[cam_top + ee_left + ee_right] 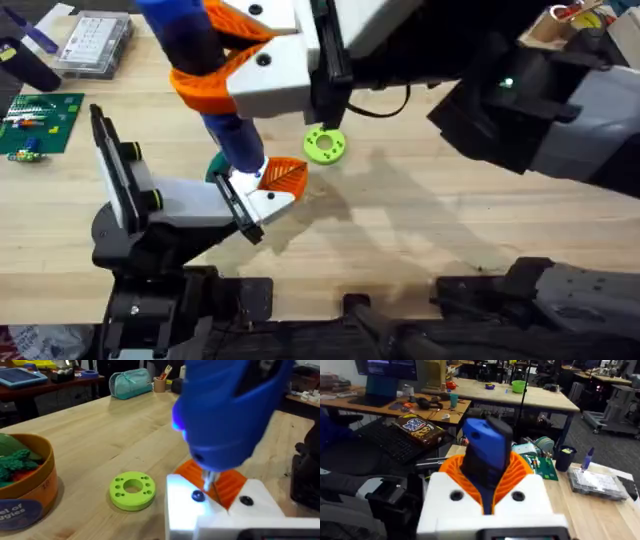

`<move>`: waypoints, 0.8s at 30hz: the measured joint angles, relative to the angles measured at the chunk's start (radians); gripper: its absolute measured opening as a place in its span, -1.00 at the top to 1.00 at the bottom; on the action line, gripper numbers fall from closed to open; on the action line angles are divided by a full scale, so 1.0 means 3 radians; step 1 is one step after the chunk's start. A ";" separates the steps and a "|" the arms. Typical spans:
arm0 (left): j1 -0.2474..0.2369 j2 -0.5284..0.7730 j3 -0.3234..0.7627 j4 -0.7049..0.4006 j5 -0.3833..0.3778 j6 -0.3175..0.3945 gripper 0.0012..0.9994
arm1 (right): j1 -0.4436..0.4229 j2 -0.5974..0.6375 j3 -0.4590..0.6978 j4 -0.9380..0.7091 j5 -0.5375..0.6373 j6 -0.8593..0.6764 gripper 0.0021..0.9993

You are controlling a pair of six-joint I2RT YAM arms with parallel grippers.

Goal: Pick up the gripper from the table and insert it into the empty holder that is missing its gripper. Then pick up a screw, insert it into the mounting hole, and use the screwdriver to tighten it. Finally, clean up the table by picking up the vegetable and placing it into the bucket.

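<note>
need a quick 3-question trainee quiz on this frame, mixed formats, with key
1. True or false: the blue cylindrical power screwdriver lies on its side, untouched.
2. What sits inside the small round orange bucket? A) a green vegetable B) loose screws C) a lime ring
3. Fill in: the screwdriver is held by the ___ gripper.

Key
1. False. It stands upright, bit down on the white blocky plastic holder, next to the flat orange ribbed gripper.
2. A
3. Right. The right gripper is closed on it.
</note>
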 joint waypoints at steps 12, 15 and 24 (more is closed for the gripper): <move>0.0000 0.0000 0.0000 -0.0003 0.0006 -0.0002 0.98 | 0.0000 0.0124 0.0000 0.0040 0.0011 0.0000 0.89; 0.0000 0.0000 0.0000 -0.0004 0.0006 -0.0003 0.98 | 0.0000 0.0137 0.0000 0.0025 0.0012 -0.0001 0.89; 0.0000 0.0000 0.0000 -0.0004 0.0006 -0.0003 0.98 | 0.0000 0.0147 0.0000 0.0022 0.0012 -0.0001 0.89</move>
